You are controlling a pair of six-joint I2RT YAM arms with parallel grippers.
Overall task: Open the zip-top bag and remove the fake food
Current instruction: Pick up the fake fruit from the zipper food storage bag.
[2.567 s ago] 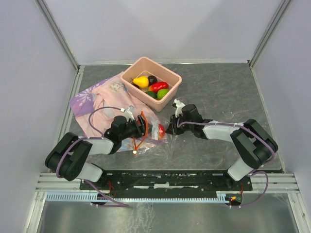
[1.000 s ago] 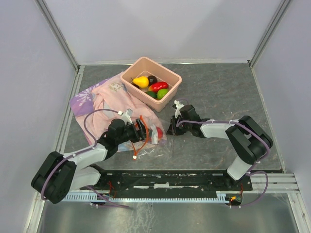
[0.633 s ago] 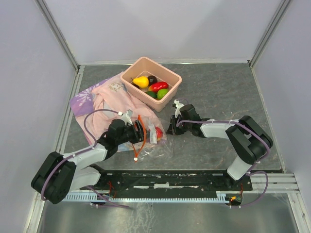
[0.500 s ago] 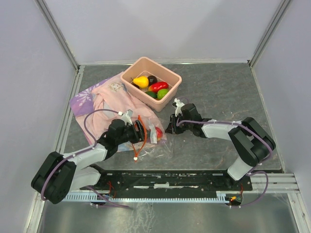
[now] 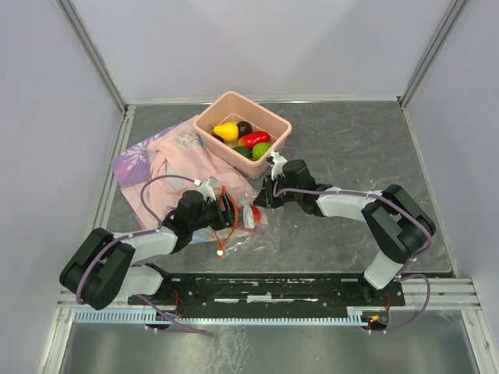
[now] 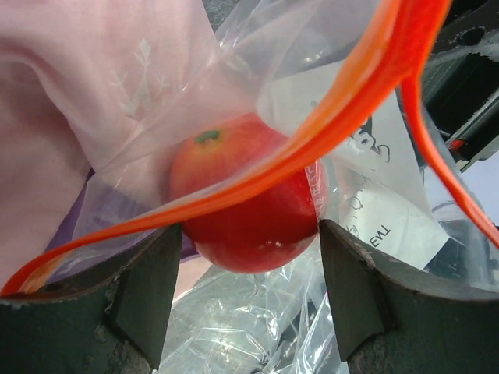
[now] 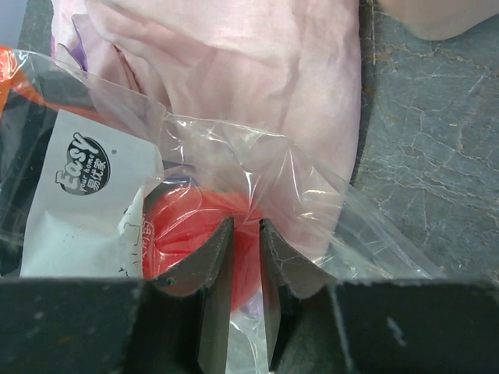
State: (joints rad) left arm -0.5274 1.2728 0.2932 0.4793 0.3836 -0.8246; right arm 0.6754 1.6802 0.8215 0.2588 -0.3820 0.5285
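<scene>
The zip-top bag (image 5: 238, 226) lies crinkled between my two grippers, its orange zip strip (image 6: 312, 132) hanging open in loops. One red fake fruit (image 6: 245, 199) is still inside it; it also shows in the top view (image 5: 254, 212) and the right wrist view (image 7: 183, 226). My left gripper (image 5: 230, 212) is open at the bag's mouth, its fingertips (image 6: 168, 257) on either side of the fruit. My right gripper (image 7: 248, 226) is slightly open at the bag's clear plastic just behind the fruit, and it shows in the top view (image 5: 262, 195). Several more fake fruits (image 5: 253, 140) lie in the tub.
The salmon-pink tub (image 5: 277, 125) stands at the back centre, close behind my right gripper. A pink-and-purple cloth (image 5: 156, 160) lies under and left of the bag. The bag's white slider (image 5: 221, 252) hangs near the front.
My right gripper has moved left and back, up to the bag's far side. My left gripper has moved slightly toward the front.
</scene>
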